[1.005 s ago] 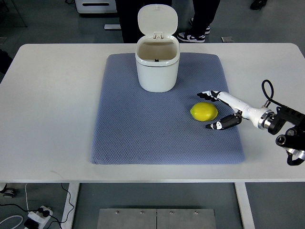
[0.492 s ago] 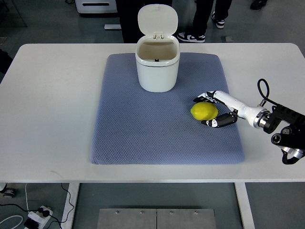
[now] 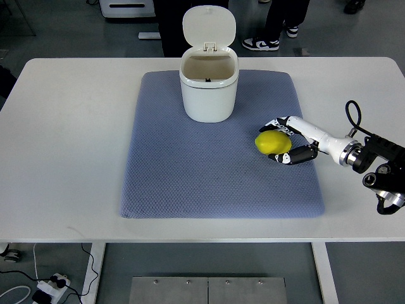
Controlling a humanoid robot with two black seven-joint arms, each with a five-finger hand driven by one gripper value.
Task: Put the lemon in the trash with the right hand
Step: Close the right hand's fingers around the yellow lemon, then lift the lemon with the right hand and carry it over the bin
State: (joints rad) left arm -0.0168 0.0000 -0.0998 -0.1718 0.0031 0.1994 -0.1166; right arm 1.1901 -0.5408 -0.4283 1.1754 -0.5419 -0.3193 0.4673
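Since a second ago the right hand (image 3: 293,140) has closed in on the lemon (image 3: 273,142): then the fingers stood clear of the fruit on its right, now they wrap it, and the lemon has shifted slightly up and right on the mat (image 3: 190,177). Legs and shoes behind the table have also moved.

Left to right, taking the trash can (image 3: 209,88) as reference:

Table (image 3: 63,158), white, runs well out to the left of the can, bare surface there. No left arm shows anywhere.

Mat, blue-grey, lies under the can and extends left, right and toward the camera from it.

Trash can is white, upright, at the far middle of the mat. Its lid (image 3: 209,26) is flipped open and stands up behind the opening; the inside looks light beige and no contents can be made out.

Lemon sits on the mat to the right of the can and nearer the camera, apart from the can wall. It appears to rest on the mat, not lifted, though that is hard to confirm from this angle.

Right hand comes in from the right of the can, white forearm, black fingertips. Fingers (image 3: 282,123) curl over the far side of the lemon, thumb (image 3: 292,157) hooks the near side: a pinch around the fruit, touching it on both sides.

Right arm (image 3: 373,161), black wrist joints and a cable loop, lies over the table's right edge, well right of the can.
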